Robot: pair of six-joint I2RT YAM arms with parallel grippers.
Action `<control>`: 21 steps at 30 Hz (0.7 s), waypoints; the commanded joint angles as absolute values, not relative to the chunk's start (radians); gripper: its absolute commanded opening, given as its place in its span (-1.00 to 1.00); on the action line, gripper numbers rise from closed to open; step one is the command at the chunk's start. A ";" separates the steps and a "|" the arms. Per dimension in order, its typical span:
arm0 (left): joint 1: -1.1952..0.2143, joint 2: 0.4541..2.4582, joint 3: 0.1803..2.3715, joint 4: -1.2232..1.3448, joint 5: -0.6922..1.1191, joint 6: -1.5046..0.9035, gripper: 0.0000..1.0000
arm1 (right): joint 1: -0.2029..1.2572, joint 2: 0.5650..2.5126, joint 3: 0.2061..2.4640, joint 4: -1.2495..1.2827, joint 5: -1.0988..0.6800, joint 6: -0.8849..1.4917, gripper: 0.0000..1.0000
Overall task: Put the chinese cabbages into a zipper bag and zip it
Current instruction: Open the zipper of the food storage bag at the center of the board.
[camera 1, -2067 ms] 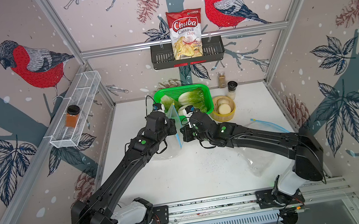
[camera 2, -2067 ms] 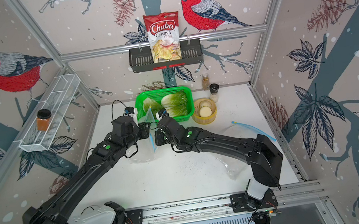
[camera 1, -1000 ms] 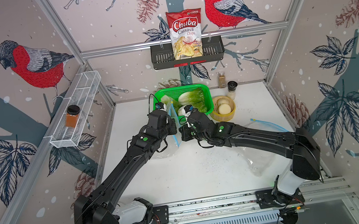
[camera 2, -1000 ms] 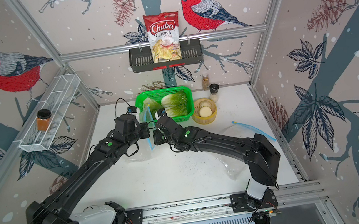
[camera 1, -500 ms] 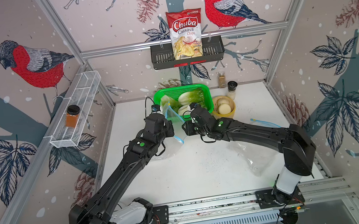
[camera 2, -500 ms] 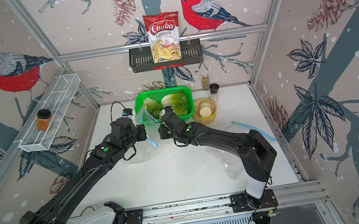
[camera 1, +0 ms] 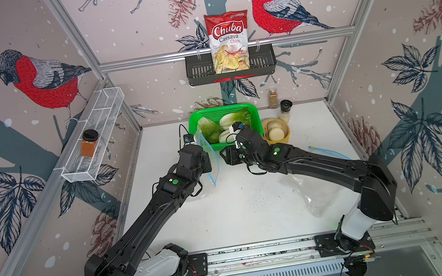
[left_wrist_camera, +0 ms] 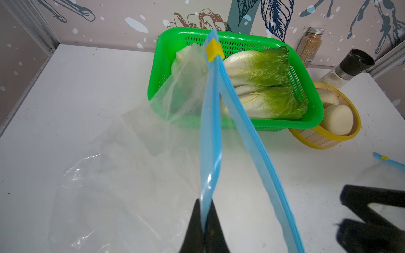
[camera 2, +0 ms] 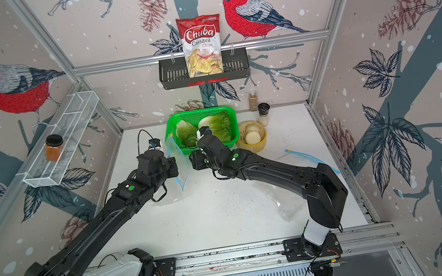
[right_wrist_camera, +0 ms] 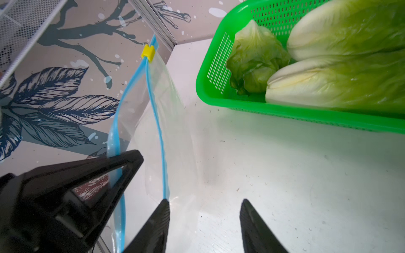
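Our left pincer (left_wrist_camera: pixel 203 215) grips the zipper bag (left_wrist_camera: pixel 210 142); our right pincer (right_wrist_camera: pixel 204 202) gapes empty beside it, chinese cabbages (right_wrist_camera: pixel 339 83) ahead.

I'm seeing the chinese cabbages (camera 1: pixel 240 116), white-stalked and light-green-leaved, in a green basket (camera 1: pixel 221 110), centre of a top view. The clear zipper bag (left_wrist_camera: pixel 109 175) is showing a blue strip (left_wrist_camera: pixel 210 142) and yellow slider (left_wrist_camera: pixel 213 51).

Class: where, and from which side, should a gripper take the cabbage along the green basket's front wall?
The cabbage lies between the basket's wall and another head, leaving only its top free: probably grip its white stalk end from above, jaws across its width.
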State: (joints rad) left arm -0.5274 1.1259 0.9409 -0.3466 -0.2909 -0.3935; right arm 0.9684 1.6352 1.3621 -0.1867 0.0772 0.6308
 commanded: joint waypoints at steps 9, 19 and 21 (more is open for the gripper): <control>-0.526 1.139 0.988 -0.343 -0.227 -0.371 -0.99 | 0.975 1.720 1.426 -0.147 -0.041 0.564 0.37; -0.524 1.124 1.157 -0.553 -0.331 -0.317 -0.99 | 0.892 1.730 1.378 -0.119 -0.065 0.638 0.35; -0.522 1.131 1.170 -0.575 -0.325 -0.307 -0.99 | 0.890 1.734 1.361 -0.108 -0.074 0.651 0.35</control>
